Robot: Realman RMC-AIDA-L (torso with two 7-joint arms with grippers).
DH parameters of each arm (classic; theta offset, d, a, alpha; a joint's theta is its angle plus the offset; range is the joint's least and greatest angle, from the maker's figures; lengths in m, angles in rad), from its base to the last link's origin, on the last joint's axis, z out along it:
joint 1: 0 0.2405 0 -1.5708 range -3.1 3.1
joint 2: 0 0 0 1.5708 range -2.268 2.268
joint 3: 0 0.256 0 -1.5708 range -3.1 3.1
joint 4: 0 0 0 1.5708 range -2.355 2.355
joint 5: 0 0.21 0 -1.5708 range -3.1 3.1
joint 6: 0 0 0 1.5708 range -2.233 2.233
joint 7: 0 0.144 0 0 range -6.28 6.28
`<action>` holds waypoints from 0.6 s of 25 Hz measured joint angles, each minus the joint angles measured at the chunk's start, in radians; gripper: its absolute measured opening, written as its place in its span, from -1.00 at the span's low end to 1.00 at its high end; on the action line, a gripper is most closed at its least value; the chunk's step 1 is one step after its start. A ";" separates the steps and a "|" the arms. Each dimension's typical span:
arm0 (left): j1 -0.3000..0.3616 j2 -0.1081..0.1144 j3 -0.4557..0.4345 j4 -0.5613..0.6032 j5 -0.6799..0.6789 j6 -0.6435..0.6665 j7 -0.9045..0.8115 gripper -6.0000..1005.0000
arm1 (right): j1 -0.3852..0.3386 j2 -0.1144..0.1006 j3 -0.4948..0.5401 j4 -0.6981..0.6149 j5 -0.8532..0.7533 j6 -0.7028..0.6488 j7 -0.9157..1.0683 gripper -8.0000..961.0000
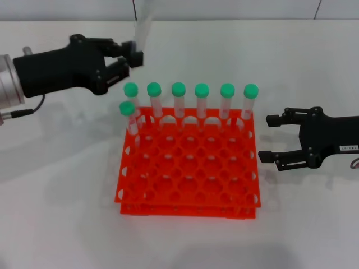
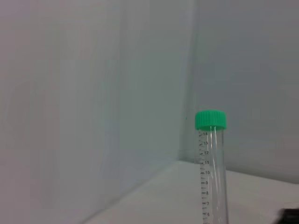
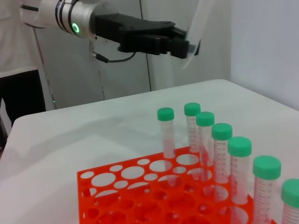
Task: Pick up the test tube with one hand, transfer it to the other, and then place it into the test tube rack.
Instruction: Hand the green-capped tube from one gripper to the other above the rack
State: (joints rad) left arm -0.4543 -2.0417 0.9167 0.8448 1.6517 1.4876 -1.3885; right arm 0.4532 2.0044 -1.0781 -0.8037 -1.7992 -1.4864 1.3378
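Seven green-capped tubes are standing upright in the test tube rack, a glossy orange-red plastic grid w/ round holes, two tiers: six along its far row, one just in front at the left end. Left gripper, matte black, no label, is hovering at approx 10 o'clock from rack, well above the white table, fingers clamped on the test tube. Tube is looking slim, clear, nearly washed out vs the pale wall; its upper end is getting cut off in head view. Left wrist view is showing ribbed green cap and printed graduations. Right gripper, black w/ small white label, is sitting at 3 o'clock beside rack, fingers apart, holding nothing.
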 joint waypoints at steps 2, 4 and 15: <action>-0.030 0.021 0.001 -0.041 0.007 0.055 -0.002 -0.60 | -0.004 0.003 0.000 0.000 0.000 0.000 0.000 0.74; -0.060 0.045 0.001 -0.087 0.009 0.105 -0.009 -0.60 | -0.008 0.005 0.000 -0.001 0.003 0.000 -0.001 0.74; -0.170 0.102 0.006 -0.152 0.161 0.206 -0.114 -0.60 | -0.040 0.005 0.002 -0.001 0.049 -0.001 -0.012 0.74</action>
State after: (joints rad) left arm -0.6247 -1.9394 0.9226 0.6923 1.8129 1.6941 -1.5026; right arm 0.4127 2.0092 -1.0762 -0.8046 -1.7502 -1.4877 1.3255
